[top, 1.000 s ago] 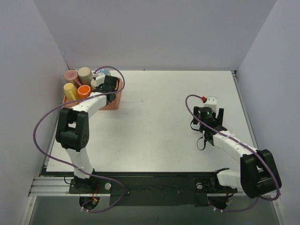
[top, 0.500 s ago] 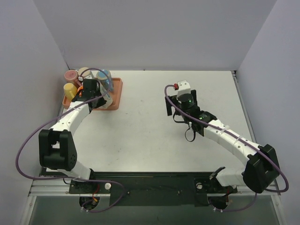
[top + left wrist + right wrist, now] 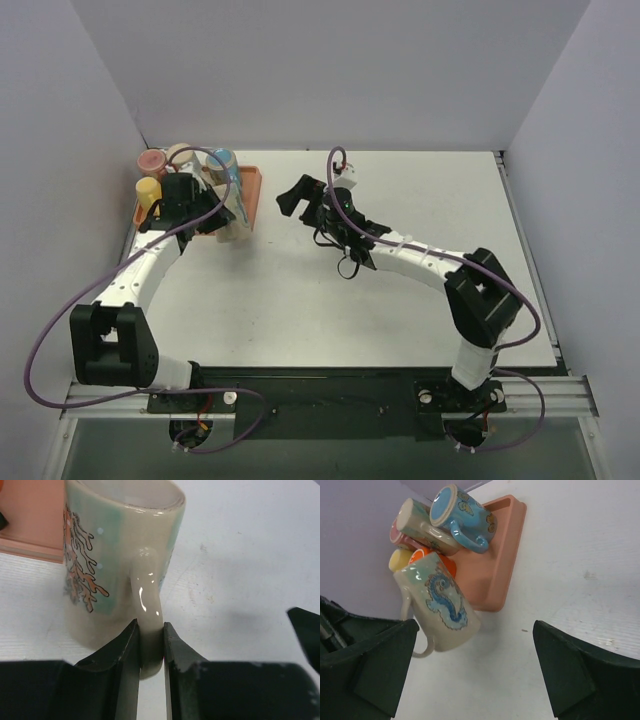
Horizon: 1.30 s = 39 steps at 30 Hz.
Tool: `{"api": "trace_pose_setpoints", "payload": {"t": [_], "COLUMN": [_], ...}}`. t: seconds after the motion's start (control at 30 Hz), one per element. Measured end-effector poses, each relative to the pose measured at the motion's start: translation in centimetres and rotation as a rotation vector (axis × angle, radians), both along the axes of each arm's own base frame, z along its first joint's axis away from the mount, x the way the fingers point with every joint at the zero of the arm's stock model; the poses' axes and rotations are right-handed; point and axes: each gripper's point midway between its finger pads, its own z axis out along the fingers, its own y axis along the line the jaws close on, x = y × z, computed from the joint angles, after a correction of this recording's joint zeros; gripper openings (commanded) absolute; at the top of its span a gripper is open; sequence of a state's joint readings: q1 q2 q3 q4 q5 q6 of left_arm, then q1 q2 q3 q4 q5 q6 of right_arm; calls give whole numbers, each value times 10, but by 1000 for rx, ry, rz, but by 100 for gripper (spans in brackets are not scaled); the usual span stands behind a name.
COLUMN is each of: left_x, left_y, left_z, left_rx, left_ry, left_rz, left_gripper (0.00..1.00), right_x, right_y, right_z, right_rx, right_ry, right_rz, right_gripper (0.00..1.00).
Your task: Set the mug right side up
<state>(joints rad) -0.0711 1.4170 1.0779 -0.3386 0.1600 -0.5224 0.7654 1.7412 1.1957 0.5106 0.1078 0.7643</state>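
Note:
The cream mug (image 3: 233, 212) with a blue seahorse and coral pattern hangs tilted just past the right front corner of the orange tray (image 3: 255, 182). My left gripper (image 3: 212, 210) is shut on its handle (image 3: 145, 587); in the left wrist view the gripper (image 3: 149, 630) has both fingers pressed against the handle. The right wrist view shows the mug (image 3: 440, 605) slanted, clear of the table. My right gripper (image 3: 297, 196) is open and empty to the right of the mug; in its own view the gripper (image 3: 475, 672) has its fingers spread wide.
The tray (image 3: 507, 535) holds several other mugs: a blue one (image 3: 462, 512), a cream one (image 3: 417, 520), and pink, yellow and orange ones behind. Grey walls close the table's back and sides.
My left gripper has lifted the cream mug at the tray's right front corner. My right arm has swung left across the table to near the tray.

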Motion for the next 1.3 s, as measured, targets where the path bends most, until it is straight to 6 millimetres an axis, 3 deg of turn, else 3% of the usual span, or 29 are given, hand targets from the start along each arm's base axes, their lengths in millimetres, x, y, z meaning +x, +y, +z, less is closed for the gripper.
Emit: {"api": "trace_pose_setpoints", "payload": {"t": [0.17,0.37,0.47,0.63,0.77,0.87,1.07,1.17,1.3], "left_x": [-4,-6,-7,-3,-3,-4,-9,-12,-14], "left_y": [-8,-3,-4,-3,-7,-11,-20,-26,-35], "left_z": [0,-34,-45,-42,-36,-28,-3,16,48], "left_rx": [-58,-28,-21,-32,-60,-89,-213,-267,-327], "left_ry": [-20,72,98,96,99,101,106,104,80], "left_rz": [-29,-28,-45,-46,-51,-49,-29,-27,-46], "left_gripper": [0,0,0,0,0,0,0,0,0], "right_x": [19,32,28,23,3,-20,-59,-91,-121], "right_y": [26,49,52,62,60,52,32,38,52], "right_z": [-26,-86,-97,-81,-87,-82,-20,-1,-9], "right_rx": [238,370,370,457,378,238,-127,-366,-680], "right_ry": [99,254,293,285,257,179,-210,-447,-716], "right_rz": [-56,-96,-90,-57,-29,13,50,81,164], "right_gripper": [86,85,85,84,84,84,90,90,95]}}
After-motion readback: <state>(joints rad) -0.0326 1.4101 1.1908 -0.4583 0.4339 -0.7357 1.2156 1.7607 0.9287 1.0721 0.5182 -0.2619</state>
